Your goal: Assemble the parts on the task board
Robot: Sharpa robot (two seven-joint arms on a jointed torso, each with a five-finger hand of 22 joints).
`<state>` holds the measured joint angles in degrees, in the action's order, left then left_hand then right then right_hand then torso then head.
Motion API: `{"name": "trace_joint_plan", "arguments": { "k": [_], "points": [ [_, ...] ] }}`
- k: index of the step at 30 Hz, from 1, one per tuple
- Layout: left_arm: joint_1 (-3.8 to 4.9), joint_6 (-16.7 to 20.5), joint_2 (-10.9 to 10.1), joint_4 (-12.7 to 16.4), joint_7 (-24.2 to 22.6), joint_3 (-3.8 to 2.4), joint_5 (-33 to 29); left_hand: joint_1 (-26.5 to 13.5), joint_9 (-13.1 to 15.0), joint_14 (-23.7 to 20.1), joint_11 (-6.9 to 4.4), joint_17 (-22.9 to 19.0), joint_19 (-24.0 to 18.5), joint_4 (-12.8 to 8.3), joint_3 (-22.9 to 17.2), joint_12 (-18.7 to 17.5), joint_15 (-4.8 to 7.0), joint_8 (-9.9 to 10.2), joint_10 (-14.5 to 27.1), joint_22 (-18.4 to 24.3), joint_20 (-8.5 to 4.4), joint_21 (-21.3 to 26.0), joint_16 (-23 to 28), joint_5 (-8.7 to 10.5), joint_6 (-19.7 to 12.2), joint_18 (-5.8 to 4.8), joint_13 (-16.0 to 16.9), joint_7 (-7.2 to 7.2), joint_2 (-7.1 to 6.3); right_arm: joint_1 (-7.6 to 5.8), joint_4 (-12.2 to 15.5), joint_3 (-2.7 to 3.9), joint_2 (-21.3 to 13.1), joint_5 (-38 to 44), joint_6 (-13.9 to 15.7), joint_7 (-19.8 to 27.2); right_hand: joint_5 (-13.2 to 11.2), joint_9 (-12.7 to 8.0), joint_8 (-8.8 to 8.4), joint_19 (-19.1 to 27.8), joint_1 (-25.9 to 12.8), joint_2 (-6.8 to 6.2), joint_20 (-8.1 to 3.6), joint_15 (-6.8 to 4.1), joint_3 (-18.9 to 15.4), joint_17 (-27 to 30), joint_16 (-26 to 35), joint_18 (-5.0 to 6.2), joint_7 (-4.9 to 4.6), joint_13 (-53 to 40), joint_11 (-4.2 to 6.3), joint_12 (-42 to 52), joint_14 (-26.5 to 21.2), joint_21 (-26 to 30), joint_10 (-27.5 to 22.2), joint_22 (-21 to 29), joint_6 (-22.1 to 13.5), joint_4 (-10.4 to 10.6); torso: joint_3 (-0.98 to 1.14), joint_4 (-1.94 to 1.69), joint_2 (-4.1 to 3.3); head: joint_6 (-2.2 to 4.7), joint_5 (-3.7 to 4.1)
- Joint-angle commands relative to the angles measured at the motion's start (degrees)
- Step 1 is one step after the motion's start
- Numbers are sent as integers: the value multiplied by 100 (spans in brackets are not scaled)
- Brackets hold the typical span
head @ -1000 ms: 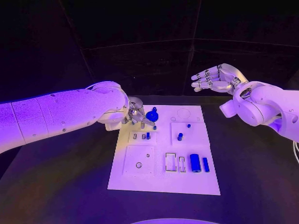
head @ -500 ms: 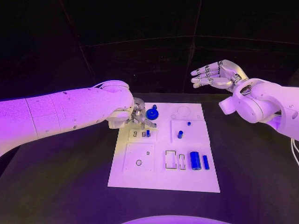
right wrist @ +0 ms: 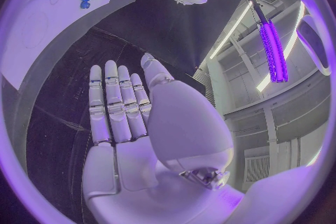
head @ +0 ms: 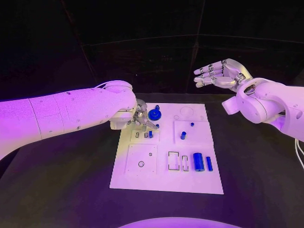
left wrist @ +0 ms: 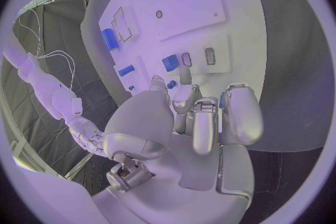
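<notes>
The white task board (head: pixel 142 178) lies in the middle of the black table. My left hand (head: pixel 139 118) is down over the board's far left part, fingers curled toward it, beside a round blue part (head: pixel 155 114). In the left wrist view the curled fingers (left wrist: pixel 203 117) hide what is under them; slivers of blue show beside them, and I cannot tell whether anything is held. A blue block (left wrist: pixel 170 62) sits in a slot just beyond the fingertips. My right hand (head: pixel 217 73) hangs open and raised beyond the board's far right corner, holding nothing (right wrist: pixel 119 106).
Two blue cylinders (head: pixel 198 162) lie side by side on the board's near right. A blue peg (head: pixel 183 136) and a smaller one (head: pixel 192 125) stand mid-right. Empty outlined slots (head: pixel 173 160) sit beside the cylinders. Black table surrounds the board.
The whole head picture has shifted a little. My left hand stays at the board's far left by the round part. My right hand has barely moved.
</notes>
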<state>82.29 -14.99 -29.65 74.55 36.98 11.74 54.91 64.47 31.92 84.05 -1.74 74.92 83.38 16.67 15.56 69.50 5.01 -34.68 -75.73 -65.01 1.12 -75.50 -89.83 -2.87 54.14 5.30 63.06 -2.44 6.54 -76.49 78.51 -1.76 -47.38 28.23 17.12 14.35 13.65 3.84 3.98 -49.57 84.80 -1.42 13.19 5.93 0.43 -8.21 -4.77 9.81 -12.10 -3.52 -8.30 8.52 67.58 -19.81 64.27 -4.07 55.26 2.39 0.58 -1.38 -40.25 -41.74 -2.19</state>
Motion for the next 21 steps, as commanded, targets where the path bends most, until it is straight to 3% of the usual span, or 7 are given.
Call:
{"name": "trace_joint_plan", "arguments": {
  "k": [1,21],
  "points": [
    [-5,-163,31,-10,57,4,44,-59,5,595,0,1508,0,-13,36,-37,32,-35,35,0,-37,-33,-17,14,-35,-73,-5,14,2,-17,-13,5,17,-39,-36,69,32,-5,-15,-35,-58,9,-5,33,33,9,37,74,-29,5,-30,-34,16,19,-15,6,-17,-11,1,-2,0,-16,0],
    [-51,-259,130,-54,22,56,44,24,44,595,10,1508,-13,-61,51,-62,23,-48,73,-2,-29,-31,-17,9,-89,-73,-35,3,15,-17,-51,4,67,-39,-64,56,44,-4,-13,-38,-80,11,3,35,42,28,57,72,-34,4,-35,-40,11,51,-24,18,-26,-17,3,0,-3,-55,10]
  ]
}}
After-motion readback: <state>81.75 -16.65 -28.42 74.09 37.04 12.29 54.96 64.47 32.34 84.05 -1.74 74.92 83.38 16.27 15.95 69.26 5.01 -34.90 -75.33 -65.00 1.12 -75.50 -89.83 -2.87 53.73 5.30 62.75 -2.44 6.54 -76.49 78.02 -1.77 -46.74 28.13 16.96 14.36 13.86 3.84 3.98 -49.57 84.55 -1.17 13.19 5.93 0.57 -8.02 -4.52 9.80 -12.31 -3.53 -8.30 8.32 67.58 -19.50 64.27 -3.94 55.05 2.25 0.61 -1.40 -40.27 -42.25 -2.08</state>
